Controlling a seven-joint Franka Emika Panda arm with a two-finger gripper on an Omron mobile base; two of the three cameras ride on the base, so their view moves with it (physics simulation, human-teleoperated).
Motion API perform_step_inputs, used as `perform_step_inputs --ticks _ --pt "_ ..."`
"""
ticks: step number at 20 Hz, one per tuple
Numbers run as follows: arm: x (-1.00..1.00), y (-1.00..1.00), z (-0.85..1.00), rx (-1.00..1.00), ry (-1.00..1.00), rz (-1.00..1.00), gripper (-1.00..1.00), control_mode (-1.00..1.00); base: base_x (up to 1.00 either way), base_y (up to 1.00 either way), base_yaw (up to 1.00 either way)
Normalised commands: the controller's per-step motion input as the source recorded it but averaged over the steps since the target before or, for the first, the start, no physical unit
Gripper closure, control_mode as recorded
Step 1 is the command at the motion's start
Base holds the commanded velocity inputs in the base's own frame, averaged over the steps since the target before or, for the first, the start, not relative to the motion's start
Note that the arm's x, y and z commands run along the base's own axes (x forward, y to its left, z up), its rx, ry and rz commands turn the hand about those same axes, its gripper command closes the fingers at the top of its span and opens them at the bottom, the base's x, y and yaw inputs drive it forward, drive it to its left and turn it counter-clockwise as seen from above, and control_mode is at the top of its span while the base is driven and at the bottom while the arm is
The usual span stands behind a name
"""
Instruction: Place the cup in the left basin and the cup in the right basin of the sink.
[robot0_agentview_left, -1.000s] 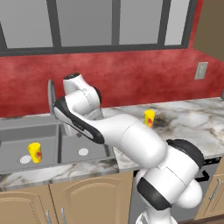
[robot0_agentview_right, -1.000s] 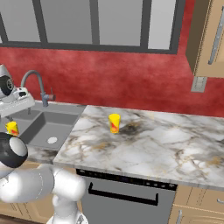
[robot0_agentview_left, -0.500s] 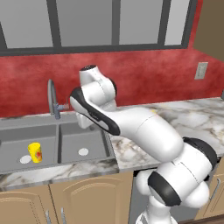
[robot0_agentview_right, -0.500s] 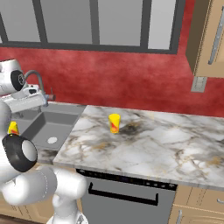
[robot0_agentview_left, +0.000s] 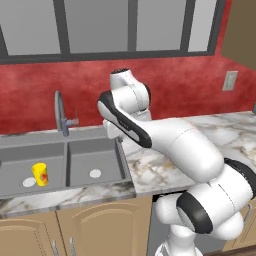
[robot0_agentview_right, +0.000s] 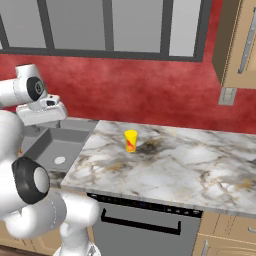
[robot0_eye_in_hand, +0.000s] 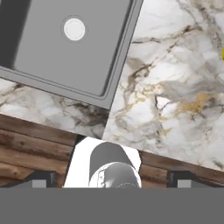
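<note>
With one cup (robot0_agentview_left: 40, 174) standing in the left basin (robot0_agentview_left: 20, 159), the arm has swung from the sink (robot0_agentview_left: 95, 145) toward the desk (robot0_agentview_right: 170, 165), hand released and empty, presumably after the second cup (robot0_agentview_right: 130, 140) about midway between the desk's front and back edges.

Yellow cup (robot0_agentview_left: 40, 174) upright in left basin (robot0_agentview_left: 20, 160), 2nd cup (robot0_agentview_right: 131, 140) on counter

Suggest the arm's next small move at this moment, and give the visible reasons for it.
Probably swing right toward the yellow cup on the counter. One cup already stands in the left basin, the right basin holds none, and the open gripper, carrying nothing, hangs above the sink's right edge.
</note>
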Motion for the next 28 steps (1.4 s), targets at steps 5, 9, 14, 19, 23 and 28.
perform_step_inputs --ticks 5,9,14,19,23,28 --pt "0.08 -0.5 0.05 0.0 0.0 -0.16 -1.0 -1.0 0.0 0.0 0.0" --pt "0.18 -0.47 0.0 0.0 0.0 -0.15 -1.0 -1.0 0.0 0.0 0.0" --pt "0.21 -0.47 0.0 0.0 0.01 -0.14 -1.0 -1.0 0.0 0.0 0.0" --pt "0.22 -0.48 0.0 0.0 0.0 -0.12 -1.0 -1.0 0.0 0.0 0.0" --pt "0.22 -0.44 0.0 0.0 0.0 -0.11 -1.0 -1.0 0.0 0.0 0.0" --pt "0.23 -0.41 -0.04 0.0 0.01 -0.08 -1.0 -1.0 0.0 0.0 0.0"
